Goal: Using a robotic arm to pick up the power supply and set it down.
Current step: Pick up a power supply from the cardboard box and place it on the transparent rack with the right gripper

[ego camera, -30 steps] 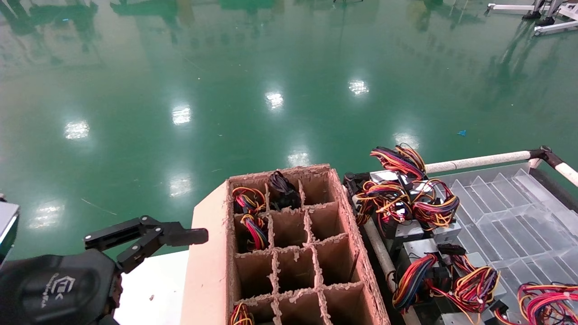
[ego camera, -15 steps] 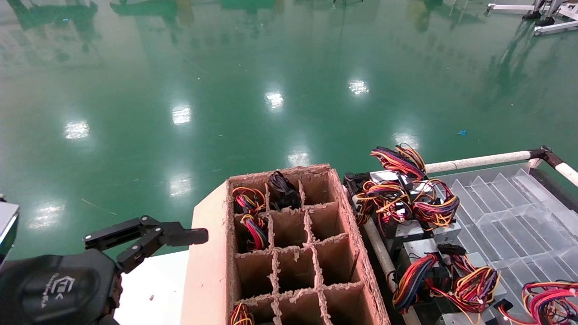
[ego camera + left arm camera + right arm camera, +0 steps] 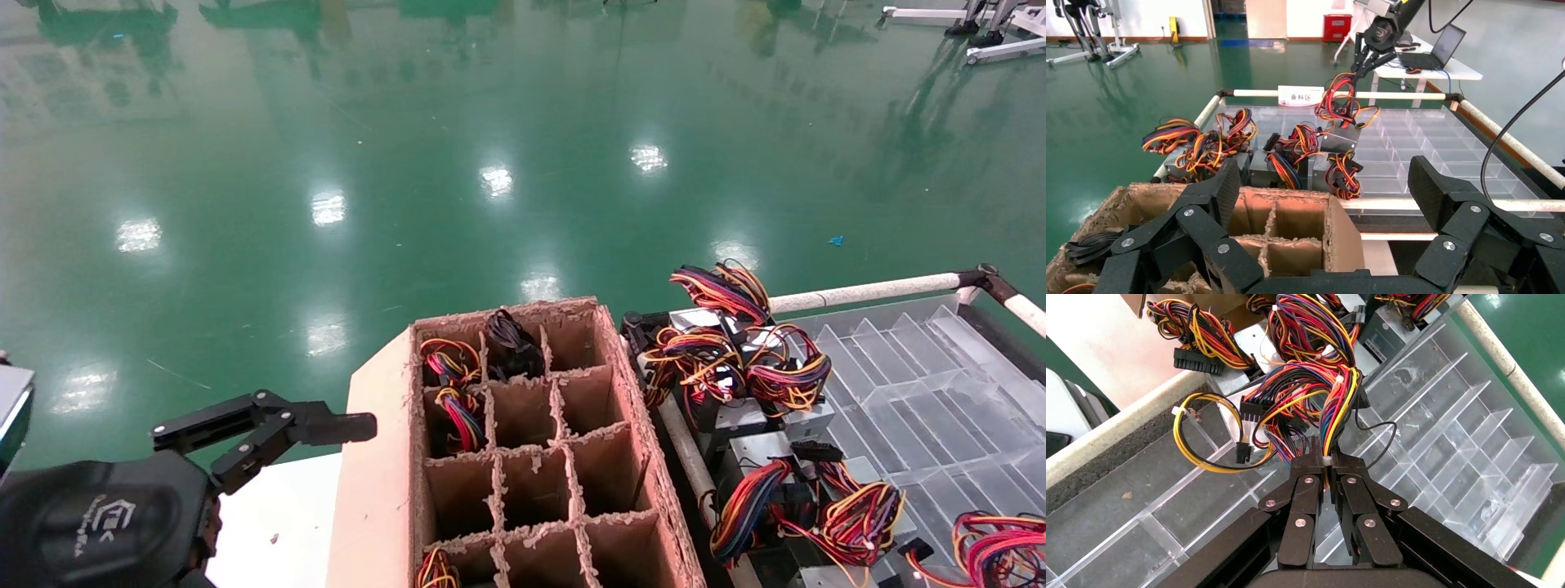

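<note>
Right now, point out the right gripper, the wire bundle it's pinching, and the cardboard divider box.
right gripper (image 3: 1328,467), right wrist view, between its closed fingertips.
wire bundle (image 3: 1315,398), right wrist view, middle of the coloured loops.
cardboard divider box (image 3: 645,441), head view, its right wall.

Power supply (image 3: 1338,139) hangs by wires (image 3: 1315,410) from right end effector (image 3: 1327,462).
</note>
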Motion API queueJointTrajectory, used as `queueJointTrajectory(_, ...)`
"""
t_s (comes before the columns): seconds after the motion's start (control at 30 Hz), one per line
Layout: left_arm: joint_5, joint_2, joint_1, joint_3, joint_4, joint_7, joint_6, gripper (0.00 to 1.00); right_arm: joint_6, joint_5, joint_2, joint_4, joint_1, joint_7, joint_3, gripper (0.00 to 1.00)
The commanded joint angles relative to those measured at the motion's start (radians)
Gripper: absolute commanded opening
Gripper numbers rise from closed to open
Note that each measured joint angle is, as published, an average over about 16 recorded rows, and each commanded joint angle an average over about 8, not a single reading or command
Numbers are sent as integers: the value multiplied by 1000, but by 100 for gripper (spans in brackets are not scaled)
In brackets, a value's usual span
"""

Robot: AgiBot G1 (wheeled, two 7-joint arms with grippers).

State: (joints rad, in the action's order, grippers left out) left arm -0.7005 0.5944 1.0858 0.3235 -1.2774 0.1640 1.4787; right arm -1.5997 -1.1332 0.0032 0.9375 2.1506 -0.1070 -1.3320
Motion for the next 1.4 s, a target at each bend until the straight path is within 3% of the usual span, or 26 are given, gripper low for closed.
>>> queueJointTrajectory(0.03,0,0,0,0,0,0,0,100,0,4,12,6,2,0,0,0)
queueJointTrajectory(0.67,0,0,0,1,0,0,0,100,1,25,39,24,-60,1,26,0)
queueJointTrajectory(1.0,1,0,0,1,0,0,0,100,5,13,-51,-37,-82,-8,10,0)
queueJointTrajectory(1.4,1,-1,0,1,0,-1,-1,100,3,14,-130,-71,-29,-5,-31,0)
